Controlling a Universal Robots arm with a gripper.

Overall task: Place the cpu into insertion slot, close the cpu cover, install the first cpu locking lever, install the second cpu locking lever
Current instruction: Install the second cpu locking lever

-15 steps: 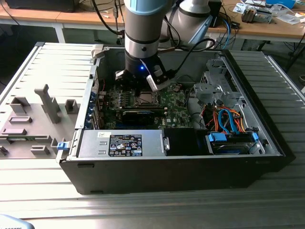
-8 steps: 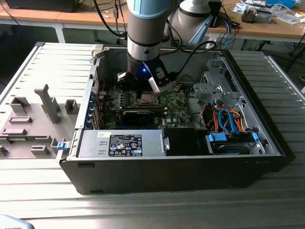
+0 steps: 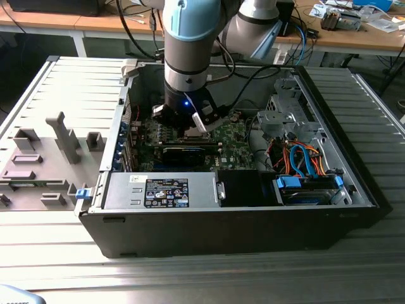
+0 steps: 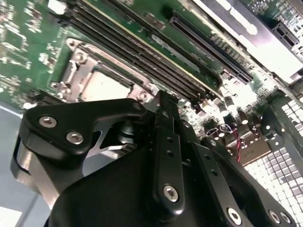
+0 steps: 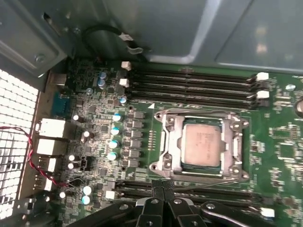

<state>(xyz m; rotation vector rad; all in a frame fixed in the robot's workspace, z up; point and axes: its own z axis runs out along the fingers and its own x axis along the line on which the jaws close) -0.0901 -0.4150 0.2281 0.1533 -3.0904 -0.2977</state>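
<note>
**Working at the locking levers, chip seated and covered**

Your black two-fingered gripper (image 5: 162, 186) hangs low over the green motherboard (image 5: 118, 104), its fingertips pressed together with nothing visible between them. Just ahead of them sits the square, silvery-rimmed insertion slot (image 5: 162, 166). The flat silver-grey square cpu (image 5: 202, 145) lies inside it, and the thin silvery windowed cpu cover (image 5: 173, 137) is folded down around it.

You look to be at the lever stage, though I cannot tell whether either lever is latched. A lever push would call for a small, steady press beside the socket, clear of the long black memory slots (image 5: 189, 80) beyond.
</note>
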